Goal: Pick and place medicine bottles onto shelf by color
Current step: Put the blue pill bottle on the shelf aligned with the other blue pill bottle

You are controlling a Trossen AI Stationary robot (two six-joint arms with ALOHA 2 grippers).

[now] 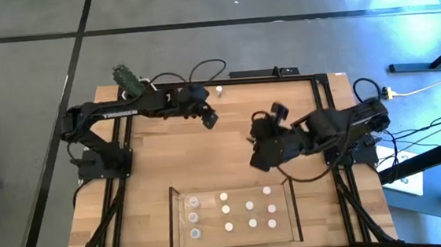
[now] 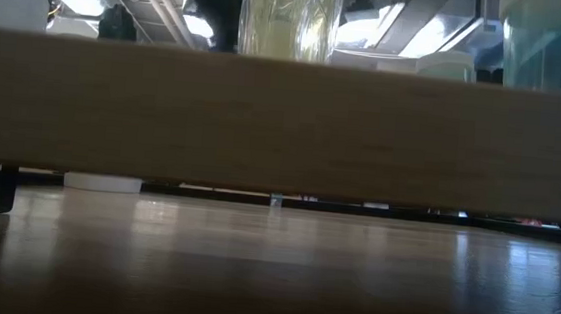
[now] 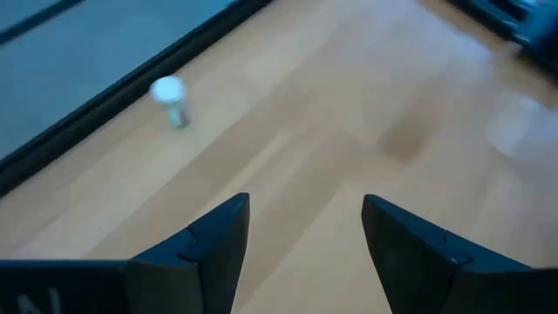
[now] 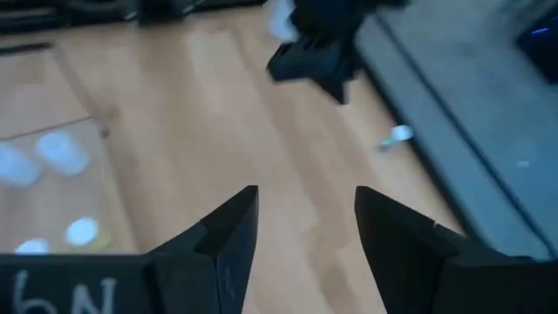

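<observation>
Left arm reaches across from its side, its hand (image 1: pixel 209 118) with fingers (image 3: pixel 205 249) spread and nothing between them. Right arm is bent inward, its hand (image 1: pixel 251 139) likewise open and empty, facing the left hand.

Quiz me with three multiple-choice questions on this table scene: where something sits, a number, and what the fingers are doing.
1. Where is the lone bottle outside the shelf?
A. near the table's far edge
B. beside the shelf
C. in the right gripper

2. How many bottles stand outside the shelf?
A. one
B. four
C. none

3. What state is the left gripper in?
A. shut on a bottle
B. open, empty
C. shut, empty

Answers: 1 A, the high view shows it by the far rail; 2 A, only that one shows on bare wood; 3 B, the left wrist view shows the fingers apart over bare wood.
</observation>
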